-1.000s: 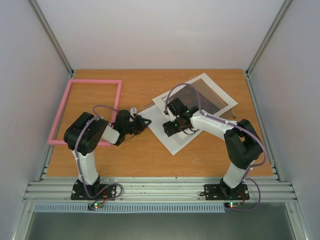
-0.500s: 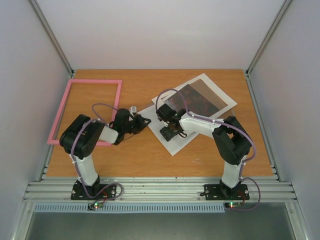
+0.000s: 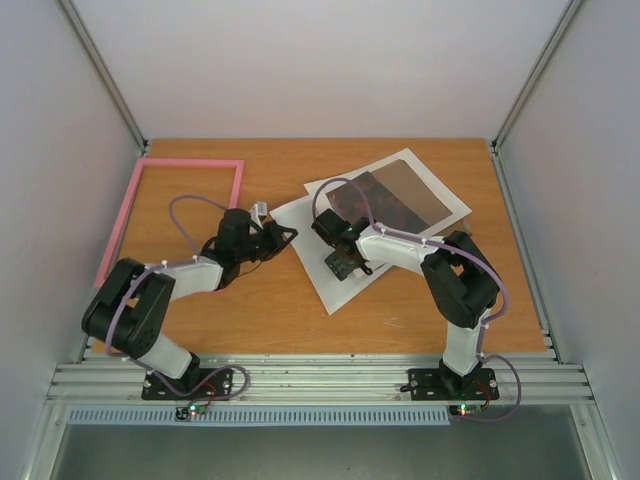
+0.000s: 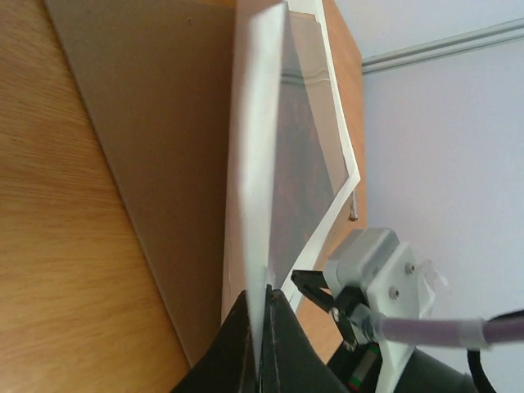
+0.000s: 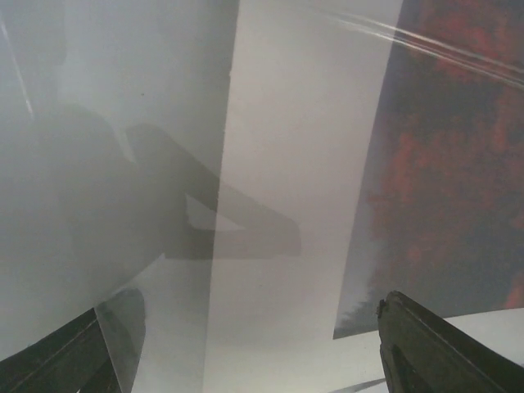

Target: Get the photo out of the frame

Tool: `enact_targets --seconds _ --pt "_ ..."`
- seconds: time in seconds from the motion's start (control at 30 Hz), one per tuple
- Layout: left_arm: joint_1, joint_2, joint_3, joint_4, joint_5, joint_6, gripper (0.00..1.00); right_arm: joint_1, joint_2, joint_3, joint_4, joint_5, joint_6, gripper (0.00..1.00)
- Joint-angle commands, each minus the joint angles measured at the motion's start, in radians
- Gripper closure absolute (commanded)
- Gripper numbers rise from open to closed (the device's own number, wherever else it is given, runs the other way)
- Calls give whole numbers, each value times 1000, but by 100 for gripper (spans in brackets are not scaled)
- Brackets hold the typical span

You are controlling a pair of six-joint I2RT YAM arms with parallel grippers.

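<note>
Top view: pink frame (image 3: 190, 161) lies empty at the left rear of the table (image 3: 300, 320), well apart from the photo (image 3: 397, 198). The photo sits right of centre on a stack of flat sheets. L gripper (image 3: 280, 238) is at the stack's left edge, R gripper (image 3: 340, 264) over its middle.

Left wrist: L fingers are clamped on the thin edge of a white sheet (image 4: 258, 164), tilting it up off a matte brown board (image 4: 155, 147). Lift low & slow, IMO. The sheet looks stiff but would crease.

Right wrist: R jaws are apart w/ nothing held, hovering near the photo's corner. The print is flat & glossy, w/ dark red trees. To do it well, come in shallow, slip one finger under the edge, don't scrape.
</note>
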Motion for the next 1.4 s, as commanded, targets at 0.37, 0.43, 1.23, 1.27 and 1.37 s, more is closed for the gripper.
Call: enact_targets --seconds 0.37,0.43,1.23,1.27,1.37 --pt "-1 -425 122 -818 -235 312 100 4 -13 28 -10 1 47 22" --pt "0 -465 153 -922 -278 340 100 3 -22 30 -10 -7 50 22" --pt "1 -690 651 -1654 -697 817 100 3 -196 48 25 -228 20 21" --pt "2 -691 677 -1663 -706 849 99 4 -209 51 29 -242 16 21" --pt "2 -691 751 -1686 -732 925 100 3 -248 63 43 -290 1 20"
